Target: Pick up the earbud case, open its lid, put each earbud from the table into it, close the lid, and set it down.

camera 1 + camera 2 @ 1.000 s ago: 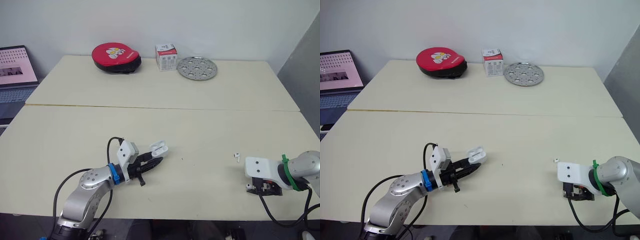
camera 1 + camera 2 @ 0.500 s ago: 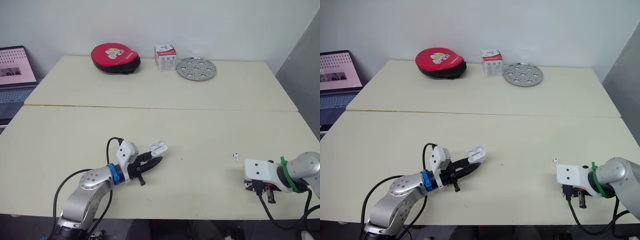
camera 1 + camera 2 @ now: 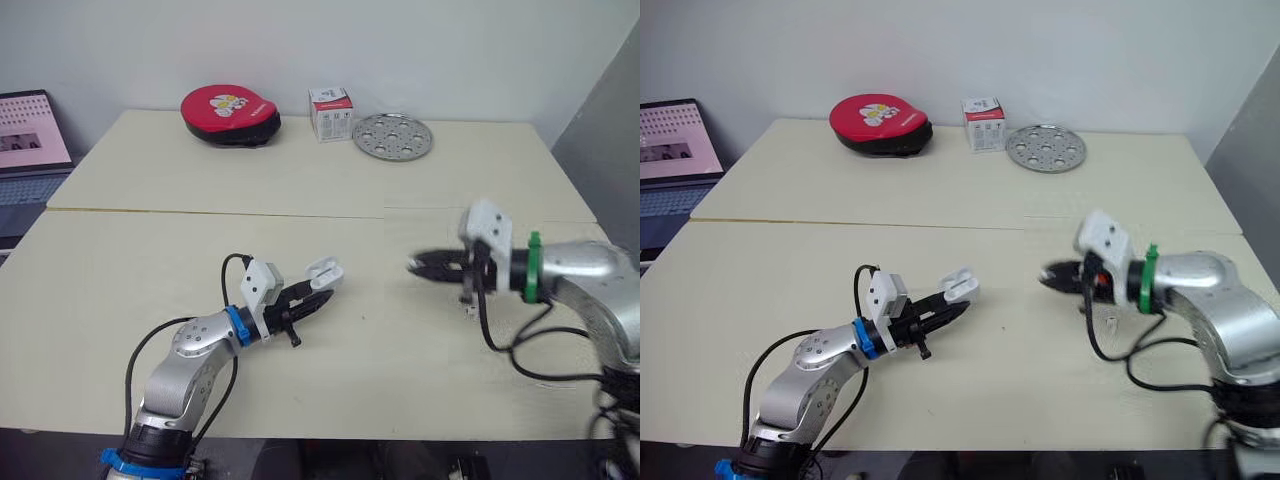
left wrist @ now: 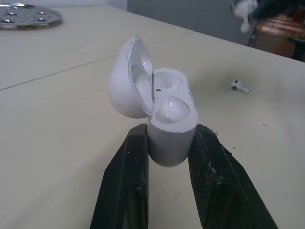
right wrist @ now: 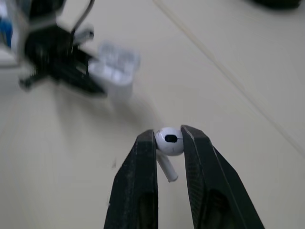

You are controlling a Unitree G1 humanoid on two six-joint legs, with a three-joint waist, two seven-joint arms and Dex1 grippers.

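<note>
White plastic earbud case [image 4: 167, 125], lid hinged open, is sitting clamped in your left end effector [image 3: 318, 298] over the cream tabletop [image 3: 300, 185], left of centre. Further right, your right end effector [image 5: 168, 135] is pinching one small white earbud [image 5: 170, 143] in the air. A second white earbud [image 4: 239, 86] is lying on the tabletop nearby.

Lab/office rm, two beige tables [image 3: 200, 180], laptop [image 3: 30, 140] at left, plain white wall [image 3: 450, 40]
</note>
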